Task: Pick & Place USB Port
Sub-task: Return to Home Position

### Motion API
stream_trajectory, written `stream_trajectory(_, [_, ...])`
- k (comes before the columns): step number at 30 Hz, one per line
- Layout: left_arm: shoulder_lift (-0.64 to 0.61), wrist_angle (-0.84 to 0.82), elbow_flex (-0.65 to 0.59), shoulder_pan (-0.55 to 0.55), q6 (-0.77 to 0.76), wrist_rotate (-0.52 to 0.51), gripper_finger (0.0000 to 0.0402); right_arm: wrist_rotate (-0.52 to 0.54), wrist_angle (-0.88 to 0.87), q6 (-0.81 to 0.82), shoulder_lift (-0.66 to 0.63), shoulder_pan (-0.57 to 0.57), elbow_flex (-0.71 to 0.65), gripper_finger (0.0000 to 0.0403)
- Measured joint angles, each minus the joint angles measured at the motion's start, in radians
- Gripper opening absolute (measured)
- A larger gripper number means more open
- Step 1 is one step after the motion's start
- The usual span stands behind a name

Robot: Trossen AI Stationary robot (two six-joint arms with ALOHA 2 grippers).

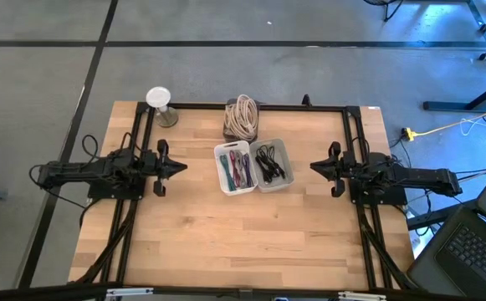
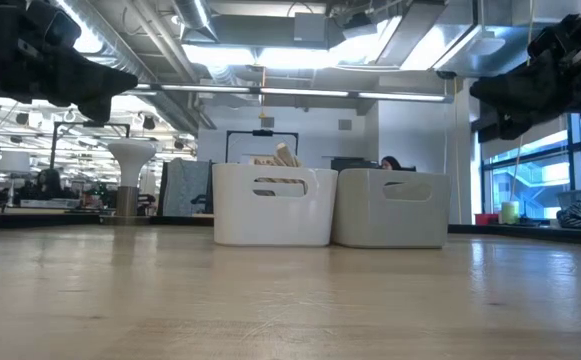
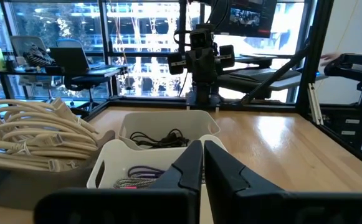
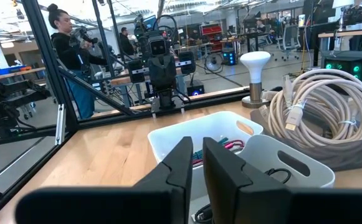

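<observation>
High view: white bin [image 1: 218, 170], gray bin [image 1: 290, 161] centre frame, midway between left gripper [image 1: 182, 166] and right gripper [image 1: 313, 166]; left gripper closed, right gripper slightly open, both empty. Homing judged complete.

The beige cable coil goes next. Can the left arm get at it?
Probably yes: the coiled beige cable lies uncovered behind the white plastic bin, only bare wooden table between it and the left claw.

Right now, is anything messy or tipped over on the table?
Nothing stands out. The white bin and gray bin stand upright, cables inside; the beige cable coil sits behind. Left gripper and right gripper hover at the sides.
</observation>
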Motion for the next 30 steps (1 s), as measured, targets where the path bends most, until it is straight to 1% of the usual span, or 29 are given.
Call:
stream_trajectory(15, [0.0,0.0,0.0,0.0,0.0,0.0,0.0013,0.0,0.0,0.0,0.0,0.0,0.0,0.004])
stream_trajectory(30, [0.0,0.001,0.0,0.0,0.0,0.0,0.0006,0.0,0.0,0.0,0.0,0.0,0.0,0.004])
